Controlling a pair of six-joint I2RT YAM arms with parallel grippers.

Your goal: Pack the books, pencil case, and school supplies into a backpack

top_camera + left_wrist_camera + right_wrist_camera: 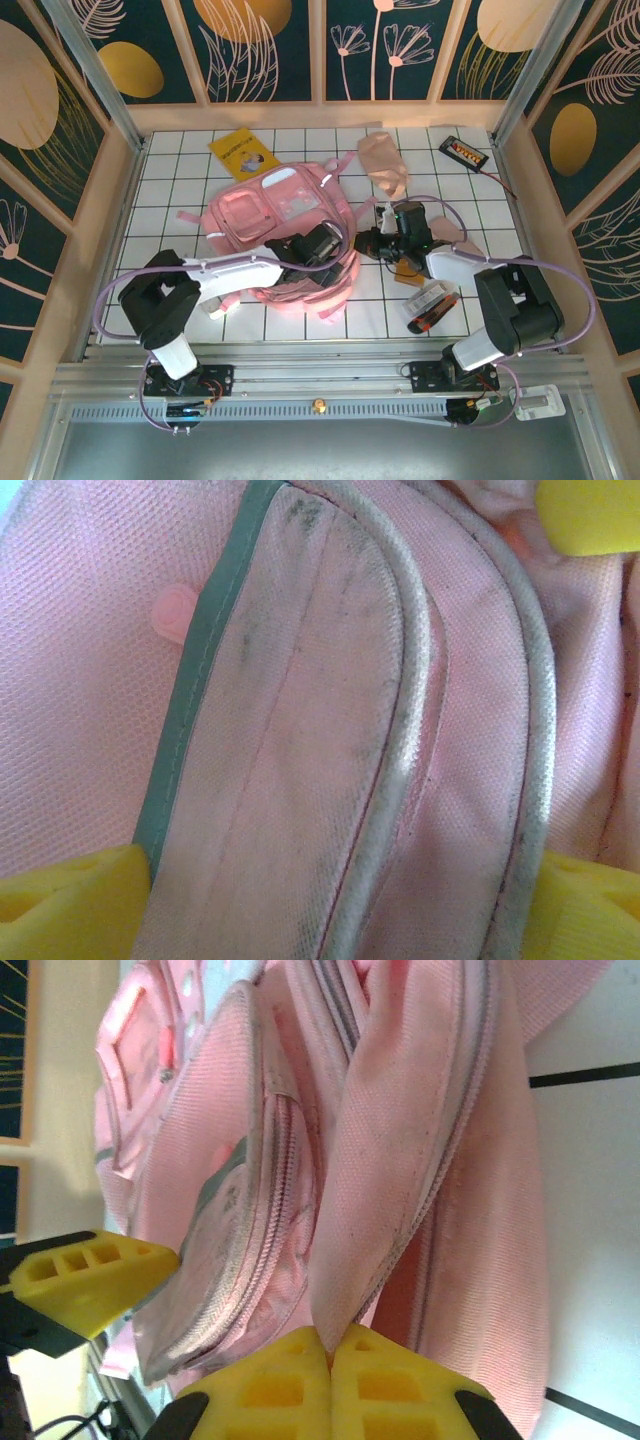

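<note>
The pink backpack point(285, 225) lies in the middle of the table. My right gripper point(366, 243) is at its right side, shut on a pink flap of the backpack point(400, 1160) by the zipper; the gripper's point(330, 1352) yellow pads meet on the fabric. My left gripper point(318, 246) hovers over the backpack, open, and its fingertips point(70, 905) straddle a piped edge of the backpack point(300, 730) without pinching it. The yellow booklet point(243, 152) lies at the back left. The beige-pink pencil case point(383, 165) is at the back centre. An orange-brown notebook point(408, 275) peeks from under my right arm.
A clear-wrapped pack with dark contents point(432, 305) lies near the front right. A flat black device with orange buttons point(464, 152) and its cable sit at the back right. Wooden walls enclose the gridded table point(170, 200).
</note>
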